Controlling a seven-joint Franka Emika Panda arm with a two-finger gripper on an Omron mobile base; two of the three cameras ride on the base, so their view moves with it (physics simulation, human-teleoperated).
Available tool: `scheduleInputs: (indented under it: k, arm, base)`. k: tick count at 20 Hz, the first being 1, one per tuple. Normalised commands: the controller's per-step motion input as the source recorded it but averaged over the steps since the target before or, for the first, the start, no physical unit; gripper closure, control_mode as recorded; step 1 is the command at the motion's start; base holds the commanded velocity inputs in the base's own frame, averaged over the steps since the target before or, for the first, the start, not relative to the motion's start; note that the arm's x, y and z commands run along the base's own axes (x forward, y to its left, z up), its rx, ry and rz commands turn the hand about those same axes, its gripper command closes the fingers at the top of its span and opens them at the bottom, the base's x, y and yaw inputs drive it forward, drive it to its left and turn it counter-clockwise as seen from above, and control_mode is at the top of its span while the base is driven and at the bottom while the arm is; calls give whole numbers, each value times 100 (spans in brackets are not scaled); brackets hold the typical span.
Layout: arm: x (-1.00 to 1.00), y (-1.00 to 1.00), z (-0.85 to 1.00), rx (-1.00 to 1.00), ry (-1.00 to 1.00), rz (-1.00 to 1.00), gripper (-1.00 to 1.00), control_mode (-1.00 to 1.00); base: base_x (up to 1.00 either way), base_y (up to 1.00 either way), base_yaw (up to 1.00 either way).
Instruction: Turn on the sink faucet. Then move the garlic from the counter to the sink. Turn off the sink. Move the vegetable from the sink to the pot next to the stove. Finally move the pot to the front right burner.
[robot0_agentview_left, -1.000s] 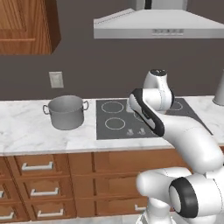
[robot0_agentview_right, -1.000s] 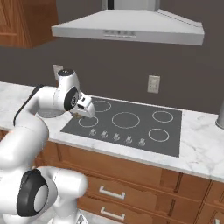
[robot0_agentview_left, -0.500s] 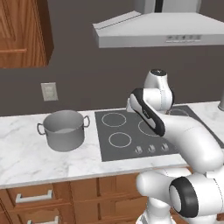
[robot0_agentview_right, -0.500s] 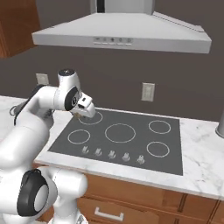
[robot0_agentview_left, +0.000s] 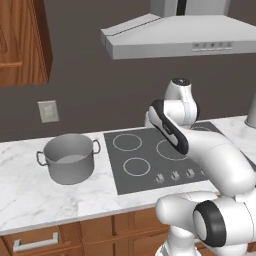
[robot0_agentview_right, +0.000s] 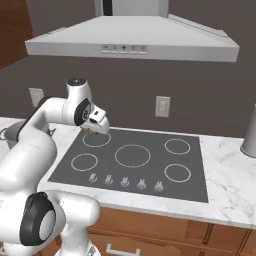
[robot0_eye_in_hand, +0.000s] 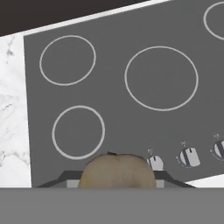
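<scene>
My gripper (robot0_eye_in_hand: 118, 178) is shut on the garlic (robot0_eye_in_hand: 118, 169), a round beige bulb between the dark fingers (robot0_eye_in_hand: 65, 177). It hangs above the front left part of the stove (robot0_eye_in_hand: 131, 113). From the right base view the gripper (robot0_agentview_right: 94, 131) hovers over the back left ring of the stove (robot0_agentview_right: 135, 156), garlic (robot0_agentview_right: 92, 132) under the hand. The pot (robot0_agentview_left: 69, 159) stands open on the counter (robot0_agentview_left: 25, 200), left of the stove (robot0_agentview_left: 145, 157) and well left of the arm. The front right burner (robot0_agentview_right: 177, 173) is bare. The sink and its faucet are out of view.
A grey range hood (robot0_agentview_right: 130, 42) hangs over the cooktop. Several knobs (robot0_agentview_right: 125, 182) line the stove's front edge. A tall grey cylinder (robot0_agentview_right: 248, 134) stands on the counter (robot0_agentview_right: 230, 180) at far right. A wall outlet (robot0_agentview_left: 48, 111) and a wooden upper cabinet (robot0_agentview_left: 20, 45) are behind the pot.
The whole scene has shifted and grown in both base views, so the base has driven closer to the stove. The arm keeps its pose with the garlic held.
</scene>
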Motion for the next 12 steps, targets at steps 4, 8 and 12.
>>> scheduleInputs:
  k: [4,8,12]
  arm:
    - [0,0,0,0,0,0,100,100]
    - [0,0,0,0,0,0,100,100]
    - [0,0,0,0,0,0,100,100]
  base:
    - [32,13,-11]
    - [0,0,0]
    - [0,0,0]
